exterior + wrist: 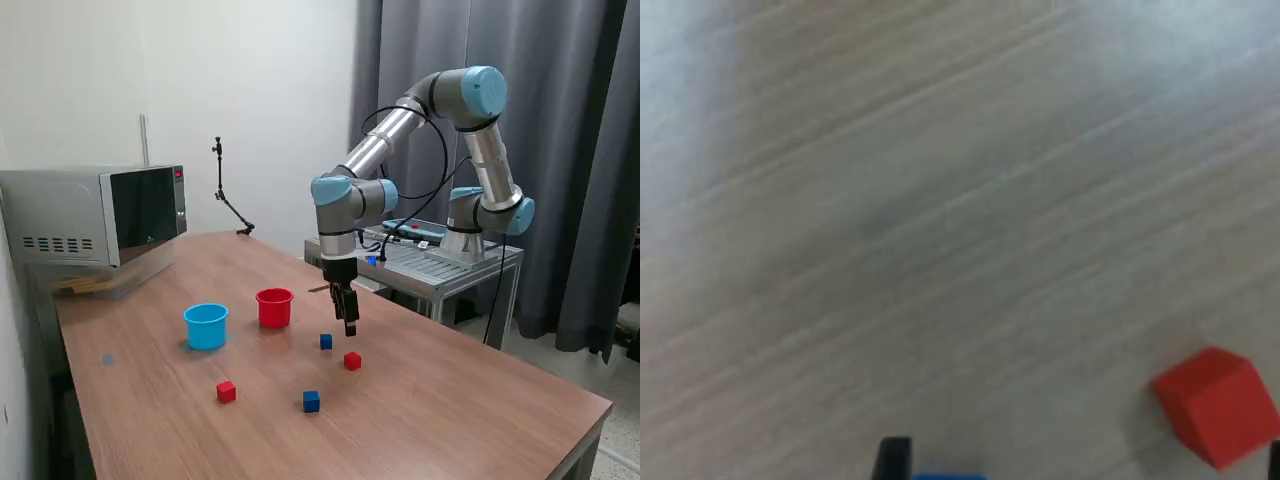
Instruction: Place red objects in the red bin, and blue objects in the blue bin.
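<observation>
The black two-finger gripper [350, 326], whose opening I could not tell, hung at the frame's centre above a small dark-blue cube [326, 341] and a small red cube [352, 361].

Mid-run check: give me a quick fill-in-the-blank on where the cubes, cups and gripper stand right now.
1. All ____ cubes lie on the table, none in a cup.
2. On the exterior view's left, beside the red cup, stands the ____ cup.
3. The gripper hangs just above a dark-blue cube; the cube beside that one is ____.

Missing words: four; light-blue; red
</observation>
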